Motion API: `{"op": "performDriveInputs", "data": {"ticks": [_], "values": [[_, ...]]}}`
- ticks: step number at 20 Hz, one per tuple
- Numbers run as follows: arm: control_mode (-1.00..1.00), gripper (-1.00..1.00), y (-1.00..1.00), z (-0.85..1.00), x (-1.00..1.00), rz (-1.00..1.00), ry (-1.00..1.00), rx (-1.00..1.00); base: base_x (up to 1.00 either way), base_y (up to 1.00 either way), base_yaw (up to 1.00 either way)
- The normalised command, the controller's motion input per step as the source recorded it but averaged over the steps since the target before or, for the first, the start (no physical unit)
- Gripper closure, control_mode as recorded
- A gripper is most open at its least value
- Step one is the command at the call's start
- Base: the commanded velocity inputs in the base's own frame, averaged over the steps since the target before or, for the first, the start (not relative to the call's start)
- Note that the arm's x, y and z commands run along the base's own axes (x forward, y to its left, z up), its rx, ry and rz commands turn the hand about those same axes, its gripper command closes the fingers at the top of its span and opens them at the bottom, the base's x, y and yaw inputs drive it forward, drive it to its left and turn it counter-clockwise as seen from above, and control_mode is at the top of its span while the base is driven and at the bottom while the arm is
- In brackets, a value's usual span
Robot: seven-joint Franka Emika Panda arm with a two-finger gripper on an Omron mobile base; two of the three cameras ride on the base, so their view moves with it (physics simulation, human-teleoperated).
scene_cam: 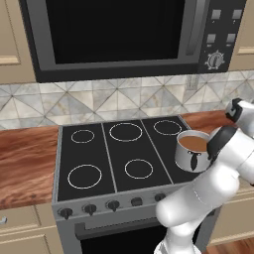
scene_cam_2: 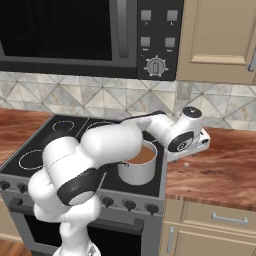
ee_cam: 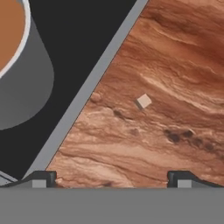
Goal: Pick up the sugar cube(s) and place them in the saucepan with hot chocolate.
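Even, bright rendered light, soft shadow under the saucepan point(ee_cam: 22, 74) on the stovetop point(ee_cam: 87, 39), faint sheen on the microwave door point(scene_cam: 114, 30), coarse, slightly blurred wood countertop point(ee_cam: 175, 87), no edge distortion

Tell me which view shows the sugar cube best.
The hand view: the sugar cube lies in the open on the wooden counter, beside the stove's edge. The right base view gives just a pale speck below the hand; the left base view doesn't make it out.
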Motion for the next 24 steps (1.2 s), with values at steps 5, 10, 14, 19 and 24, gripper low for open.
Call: {"op": "performDriveInputs", "data": {"ticks": [5,10,14,19,24], "values": [[-1.00,-1.00,0.00,0.00,0.39,0.00,0.00,0.00,0.00,0.00,0.00],[-1.00,-1.00,-0.05,-0.05,0.18,-0.06,0.02,0.01,0.00,0.00,0.00],[-1.00,-1.00,-0.19,0.00,0.13,-0.17,0.01,0.07,0.00,0.00,0.00],[-1.00,-1.00,-0.16,0.00,0.00,-0.12,0.00,0.16,0.00,0.00,0.00],[-1.00,-1.00,0.00,-0.02,0.00,0.00,0.00,0.04,0.00,0.00,0.00]]}}
